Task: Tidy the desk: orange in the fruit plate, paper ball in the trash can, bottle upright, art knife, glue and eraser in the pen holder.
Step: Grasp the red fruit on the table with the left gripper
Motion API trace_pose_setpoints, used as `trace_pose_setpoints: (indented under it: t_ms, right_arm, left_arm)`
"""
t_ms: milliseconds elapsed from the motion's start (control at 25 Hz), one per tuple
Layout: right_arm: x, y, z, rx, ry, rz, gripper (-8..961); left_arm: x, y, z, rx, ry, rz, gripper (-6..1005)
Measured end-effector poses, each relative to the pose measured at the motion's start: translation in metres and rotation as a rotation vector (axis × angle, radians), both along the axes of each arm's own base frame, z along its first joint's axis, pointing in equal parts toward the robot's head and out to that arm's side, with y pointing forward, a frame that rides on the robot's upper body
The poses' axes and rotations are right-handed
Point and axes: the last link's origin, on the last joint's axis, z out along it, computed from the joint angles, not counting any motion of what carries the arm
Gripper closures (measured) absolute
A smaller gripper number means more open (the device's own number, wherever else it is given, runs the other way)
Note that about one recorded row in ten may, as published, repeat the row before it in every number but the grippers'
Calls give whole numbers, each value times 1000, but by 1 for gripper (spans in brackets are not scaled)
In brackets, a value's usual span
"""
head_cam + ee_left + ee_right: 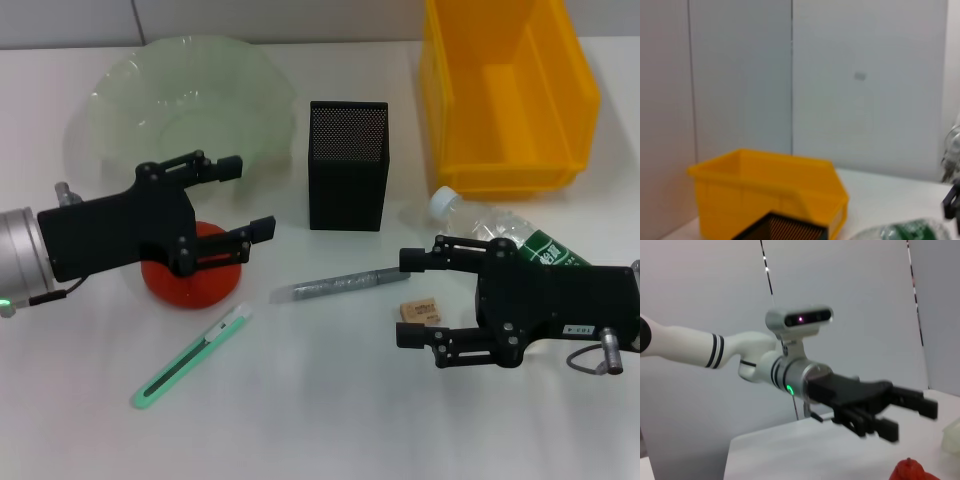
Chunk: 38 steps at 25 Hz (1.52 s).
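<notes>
Left gripper [243, 196], fingers apart, hovers over round orange-red fruit [192, 276] on white table [330, 400], near pale green glass plate [180, 95]. Fruit likely firm, smooth; grip across widest middle. Right gripper [410, 297] fingers apart.

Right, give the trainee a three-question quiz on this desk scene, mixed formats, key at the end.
1. True or false: the bottle is standing upright.
2. Multiple choice: what sits directly under the left gripper? A) the eraser B) the orange C) the glue stick
3. Fill in: the eraser lies on the table between the open fingers of the ____ gripper.

Key
1. False: it lies on its side near the yellow bin, partly under the right gripper.
2. B: the orange rests on the table in front of the fruit plate, not in it.
3. right
</notes>
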Motion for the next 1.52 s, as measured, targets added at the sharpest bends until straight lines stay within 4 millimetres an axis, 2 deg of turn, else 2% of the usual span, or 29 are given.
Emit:
trace_pose_setpoints:
  t_ms: [360,440,600,840,1320,1360,1520]
  right_arm:
    - [-3,0,-2,46,60,8,156]
    - [-4,1,-2,50,63,7,156]
    - [-6,4,-1,59,72,9,156]
    - [-8,5,-1,62,78,10,155]
    - [-6,3,-4,53,78,-3,155]
    - [-5,3,-4,53,79,-5,155]
    - [-4,2,-4,50,83,-13,155]
  left_arm:
    - [-25,-3,-17,31,47,78,203]
    - [-39,-7,-15,66,49,122,203]
    - [-54,-14,-9,130,41,162,204]
    - [-74,-29,-13,179,31,224,204]
    - [-76,-29,-19,186,36,230,206]
    - [-77,-22,-29,180,61,255,206]
    - [-75,-17,-37,184,91,237,206]
